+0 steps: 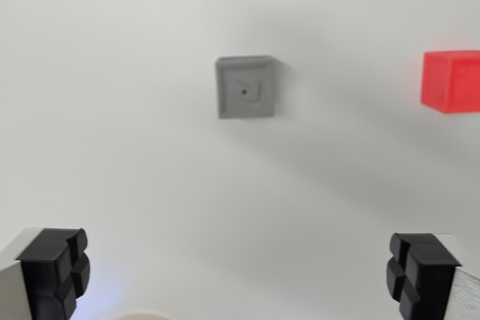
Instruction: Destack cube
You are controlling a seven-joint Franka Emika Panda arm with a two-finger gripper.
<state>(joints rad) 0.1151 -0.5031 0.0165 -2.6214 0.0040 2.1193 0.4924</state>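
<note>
Grey cube [246, 87] sits alone on the white bench [150, 185], a red cube [451, 81] well apart at the wrist view's right (partly cropped). The gripper [238, 275] hangs spread wide, empty, nothing between it and either cube.

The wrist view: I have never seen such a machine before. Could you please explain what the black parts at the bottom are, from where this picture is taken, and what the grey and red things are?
The picture comes from a camera fixed on the wrist of a robot arm, looking down at a white surface. The two black blocks in the bottom corners are the fingertips of the robot's pincer, its grasping part. They stand far apart, so the pincer is open and holds nothing.

On the surface lie two small blocks. Near the middle is a grey cube with a small dark dot on its top face. At the wrist view's right edge is a red cube, partly cut off by the frame. The two lie apart and do not touch. At the bottom edge a pale rounded shape shows; I cannot tell what it is.
</note>
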